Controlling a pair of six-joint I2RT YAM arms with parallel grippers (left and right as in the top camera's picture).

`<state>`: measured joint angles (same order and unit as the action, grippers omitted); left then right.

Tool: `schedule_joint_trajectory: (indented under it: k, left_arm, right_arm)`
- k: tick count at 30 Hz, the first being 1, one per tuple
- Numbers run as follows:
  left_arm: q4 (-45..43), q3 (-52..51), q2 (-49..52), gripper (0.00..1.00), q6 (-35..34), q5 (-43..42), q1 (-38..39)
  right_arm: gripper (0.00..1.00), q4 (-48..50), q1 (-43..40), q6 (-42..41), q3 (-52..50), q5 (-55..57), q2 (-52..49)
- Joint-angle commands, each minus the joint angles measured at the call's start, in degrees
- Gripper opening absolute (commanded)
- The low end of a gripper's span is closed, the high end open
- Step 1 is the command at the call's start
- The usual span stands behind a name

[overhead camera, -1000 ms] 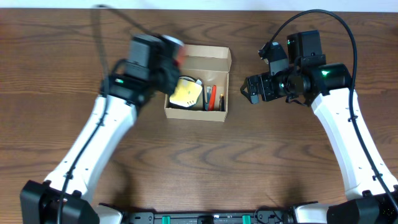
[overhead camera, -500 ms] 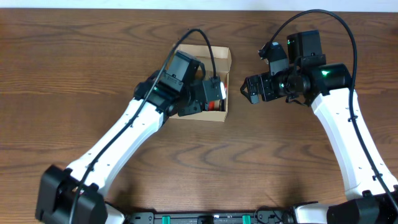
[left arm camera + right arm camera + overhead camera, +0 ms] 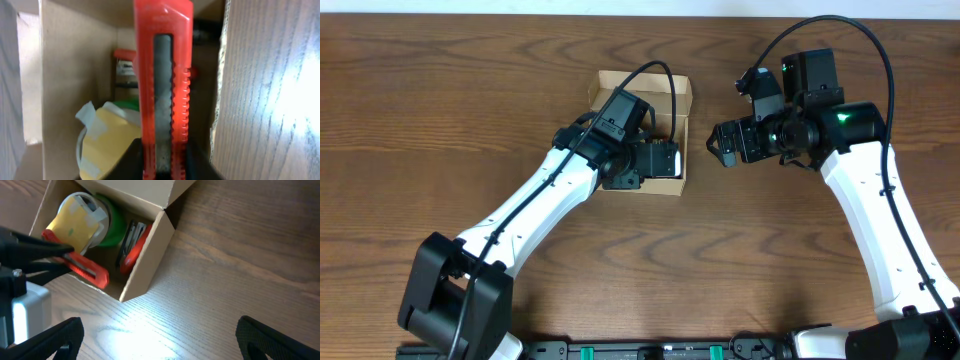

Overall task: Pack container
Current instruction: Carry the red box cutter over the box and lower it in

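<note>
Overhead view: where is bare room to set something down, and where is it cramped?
Bare table lies left of the container and in front of it. Inside is crowded: yellow roll, green roll, red tool, left gripper holding cutter above.

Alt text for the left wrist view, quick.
The left gripper holds a red box cutter over the open cardboard box. A yellow tape roll lies inside; wooden table shows at right.
</note>
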<state>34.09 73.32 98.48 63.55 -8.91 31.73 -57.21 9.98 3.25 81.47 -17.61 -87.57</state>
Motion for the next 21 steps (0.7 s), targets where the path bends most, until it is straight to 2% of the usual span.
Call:
schedule_joint_trajectory:
  k: [1, 8, 12, 14, 17, 21]
  left_arm:
    - [-0.3, 0.4, 0.8, 0.30, 0.8, 3.2, 0.2]
    - [-1.6, 0.5, 0.8, 0.44, 0.8, 5.0, 0.2]
    - [-1.5, 0.5, 0.7, 0.49, 0.7, 5.1, 0.4]
    - [-1.6, 0.5, 0.3, 0.63, -0.5, 5.0, 0.7]
    - [-1.8, 1.0, -1.0, 0.63, -5.3, 5.1, 1.4]
    - [-1.8, 3.6, -4.0, 0.52, -16.6, 5.3, 1.5]
  right_arm:
    - [0.99, 0.0, -0.2, 0.7, 0.1, -0.6, 1.0]
    - [0.99, 0.0, -0.2, 0.7, 0.1, -0.6, 1.0]
    - [0.99, 0.0, -0.2, 0.7, 0.1, -0.6, 1.0]
    - [0.99, 0.0, -0.2, 0.7, 0.1, -0.6, 1.0]
    - [0.99, 0.0, -0.2, 0.7, 0.1, -0.6, 1.0]
    - [0.99, 0.0, -0.2, 0.7, 0.1, -0.6, 1.0]
